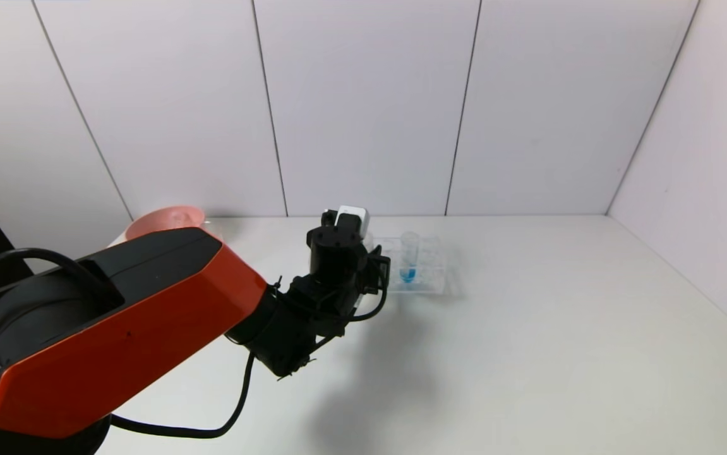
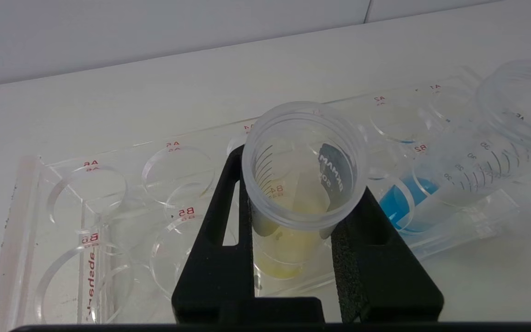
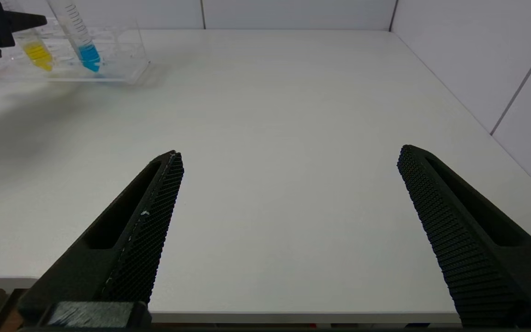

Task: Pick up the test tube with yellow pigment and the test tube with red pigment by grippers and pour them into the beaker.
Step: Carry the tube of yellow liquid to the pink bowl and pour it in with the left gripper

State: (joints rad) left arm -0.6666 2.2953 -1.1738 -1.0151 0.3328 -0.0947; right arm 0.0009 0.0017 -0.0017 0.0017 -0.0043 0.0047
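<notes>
Nearest of all, the right claw point(image 3: 288, 230) hangs over the near edge of the white counter point(image 1: 559, 354), its two fingers spread wide with nothing between them. Only the right wrist view shows this claw; the head view does not. The same view shows a broad bare stretch of counter running from that edge out to the far wall and the right wall.

Farther in, the left arm's orange and black housing fills the near left of the head view and reaches toward the middle of the counter. Its left claw point(image 2: 293, 216) is hidden there behind the wrist, but the left wrist view shows it plainly: the two black fingers press against either side of the test tube with yellow pigment point(image 2: 295, 203), pinching it just below its open rim. The tube stands in the clear tube rack point(image 2: 122, 216), yellow liquid at its bottom. The right wrist view shows the same grip from the side, at far left.

Just right of it, in the same rack, stands a tube with blue liquid point(image 1: 408, 259), apart from the claw.

Farthest, behind the left arm near the wall, a pink bowl point(image 1: 164, 221) shows part of its rim. Red pigment and the beaker cannot be made out.
</notes>
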